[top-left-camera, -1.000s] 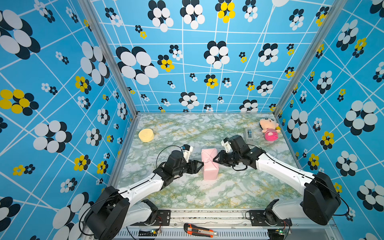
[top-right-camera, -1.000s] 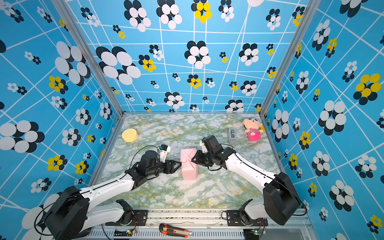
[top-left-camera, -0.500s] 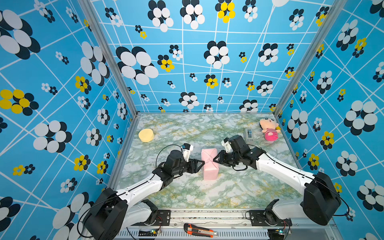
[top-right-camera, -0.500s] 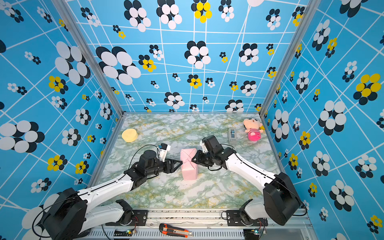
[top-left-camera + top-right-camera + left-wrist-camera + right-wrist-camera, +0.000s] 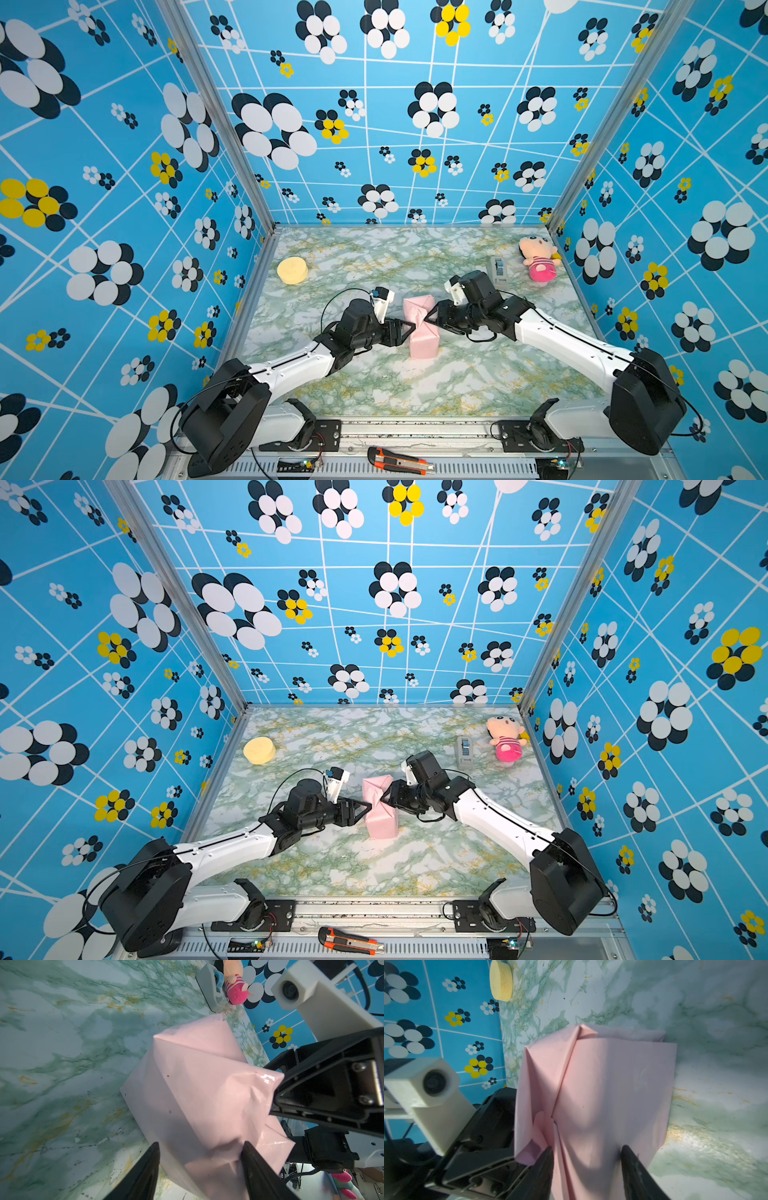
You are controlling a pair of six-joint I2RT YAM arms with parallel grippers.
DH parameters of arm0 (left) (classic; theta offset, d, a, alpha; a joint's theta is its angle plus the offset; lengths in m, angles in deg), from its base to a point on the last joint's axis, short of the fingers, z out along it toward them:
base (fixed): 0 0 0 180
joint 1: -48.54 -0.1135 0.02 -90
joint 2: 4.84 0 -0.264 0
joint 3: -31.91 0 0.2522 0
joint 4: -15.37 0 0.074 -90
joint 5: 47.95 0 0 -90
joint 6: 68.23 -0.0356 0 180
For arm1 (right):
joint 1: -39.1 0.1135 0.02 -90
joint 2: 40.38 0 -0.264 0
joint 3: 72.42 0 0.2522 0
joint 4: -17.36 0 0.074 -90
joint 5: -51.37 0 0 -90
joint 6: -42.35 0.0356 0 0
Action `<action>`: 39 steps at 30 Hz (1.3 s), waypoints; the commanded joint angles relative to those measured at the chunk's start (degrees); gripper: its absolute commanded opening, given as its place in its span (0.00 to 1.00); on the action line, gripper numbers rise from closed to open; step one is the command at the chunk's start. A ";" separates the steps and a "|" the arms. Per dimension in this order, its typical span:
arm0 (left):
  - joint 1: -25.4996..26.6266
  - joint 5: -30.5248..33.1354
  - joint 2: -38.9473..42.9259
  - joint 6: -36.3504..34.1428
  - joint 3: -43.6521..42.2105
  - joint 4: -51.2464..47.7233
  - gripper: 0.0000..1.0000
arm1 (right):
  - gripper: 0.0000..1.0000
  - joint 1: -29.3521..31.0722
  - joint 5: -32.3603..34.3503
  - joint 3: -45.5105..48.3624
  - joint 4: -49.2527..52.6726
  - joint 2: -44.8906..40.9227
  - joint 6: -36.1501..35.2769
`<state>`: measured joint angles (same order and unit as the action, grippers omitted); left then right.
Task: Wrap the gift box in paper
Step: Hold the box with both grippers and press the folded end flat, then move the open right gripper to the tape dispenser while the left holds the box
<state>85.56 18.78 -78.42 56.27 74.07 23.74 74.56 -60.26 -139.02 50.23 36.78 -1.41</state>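
Note:
The paper (image 5: 422,328) (image 5: 380,808) is folded pale-pink side out into an upright, creased parcel at the middle of the table. The gift box is hidden inside it. A lilac flap (image 5: 529,1151) shows at one fold. My left gripper (image 5: 405,330) (image 5: 200,1145) is open at the parcel's left side, with a corner of the paper (image 5: 197,1095) between its spread fingers. My right gripper (image 5: 430,318) (image 5: 587,1148) is open at the parcel's right side, its fingers spread astride the folded paper (image 5: 602,1084). The two grippers face each other across the parcel.
A round yellow sponge (image 5: 292,270) lies at the back left. A grey tape dispenser (image 5: 498,269) and a plush doll (image 5: 538,259) sit at the back right. An orange utility knife (image 5: 399,460) rests on the front rail. Patterned blue walls enclose three sides.
My right gripper's jaws have spread apart at the parcel's right side. The left arm and the parcel have hardly moved.

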 commanded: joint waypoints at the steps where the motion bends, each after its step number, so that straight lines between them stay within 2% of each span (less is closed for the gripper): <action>1: 0.45 2.79 -0.87 -1.99 0.78 -3.72 0.63 | 0.63 -1.40 -1.02 0.20 0.38 -3.81 0.90; 5: 0.43 3.82 -0.43 -2.84 0.95 -5.87 0.63 | 0.67 -1.87 -0.84 -0.50 1.44 -4.30 0.44; 18: 0.51 3.60 -1.21 -3.94 2.73 -9.17 0.63 | 0.75 0.59 0.28 -8.74 9.00 4.46 -6.12; 30: 0.78 3.14 -2.00 -4.55 3.72 -10.00 0.62 | 0.79 2.61 8.50 -15.72 16.50 10.69 -10.11; 33: 1.03 3.05 -2.01 -4.76 3.96 -10.43 0.62 | 0.74 2.59 11.14 -16.84 17.75 12.67 -10.29; 39: 1.02 3.99 0.15 -5.02 4.66 -12.18 0.66 | 0.43 2.46 13.19 -14.97 18.67 13.61 -9.61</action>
<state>86.19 20.51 -78.86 52.86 77.99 16.94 77.08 -51.04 -154.56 64.94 49.46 -10.62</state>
